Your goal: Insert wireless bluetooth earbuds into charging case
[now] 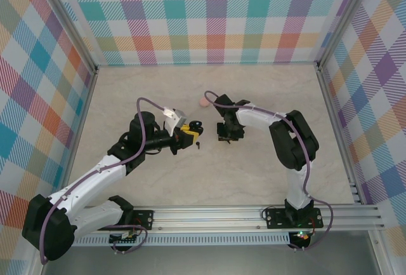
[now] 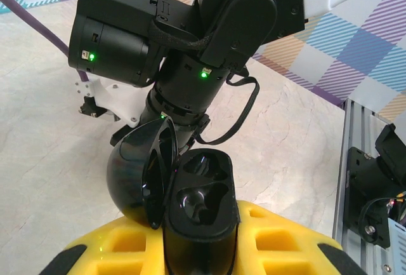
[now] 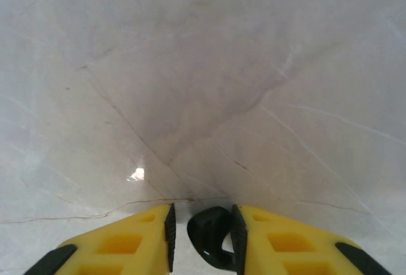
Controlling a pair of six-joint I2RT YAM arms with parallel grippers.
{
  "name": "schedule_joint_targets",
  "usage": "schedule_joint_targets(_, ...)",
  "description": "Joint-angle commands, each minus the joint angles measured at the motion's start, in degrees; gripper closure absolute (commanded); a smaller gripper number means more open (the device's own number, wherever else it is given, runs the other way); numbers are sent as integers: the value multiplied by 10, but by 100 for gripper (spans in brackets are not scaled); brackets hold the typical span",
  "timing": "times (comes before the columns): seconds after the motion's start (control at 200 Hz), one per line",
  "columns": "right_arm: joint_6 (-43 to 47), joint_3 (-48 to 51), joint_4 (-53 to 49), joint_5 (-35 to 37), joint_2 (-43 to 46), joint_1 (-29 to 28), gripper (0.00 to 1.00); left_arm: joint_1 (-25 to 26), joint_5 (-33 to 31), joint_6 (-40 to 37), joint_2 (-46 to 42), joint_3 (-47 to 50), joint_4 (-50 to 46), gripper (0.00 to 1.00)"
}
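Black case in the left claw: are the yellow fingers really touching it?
Touching. The left wrist view shows the open case wedged between the yellow fingers of the left gripper, both pressed against its sides with no gap.

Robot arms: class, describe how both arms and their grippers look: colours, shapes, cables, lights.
The left arm and right arm have white links between chunky black joint housings, a purple cable looping along each. The left gripper and right gripper have yellow fingers with rectangular recesses and black inner pads. Small green lights glow on the right arm's joints.
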State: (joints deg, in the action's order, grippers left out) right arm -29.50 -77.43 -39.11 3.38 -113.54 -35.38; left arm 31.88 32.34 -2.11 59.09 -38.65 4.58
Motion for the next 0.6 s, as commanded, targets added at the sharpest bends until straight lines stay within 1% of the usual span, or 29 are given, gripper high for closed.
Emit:
schedule_joint_targets(0.0,37,-10,-13,-6,-13,1,61,9,-1,8,-12,3,3,79)
schedule_joint_targets(0.09,78,-19,-25,-1,-10,1,56,9,0,8,-12,3,2,79)
schedule_joint_targets(0.23,156,-32,-41,-7,-11,2,55,10,-1,9,-13,3,1,79)
schedule_joint_targets(0.345,200,-41,-54,-7,-14,4,55,9,-1,10,-14,3,1,79)
schedule_joint_targets(0.595,250,-62,-64,-23,-30,7,55,9,-2,11,-16,4,0,79)
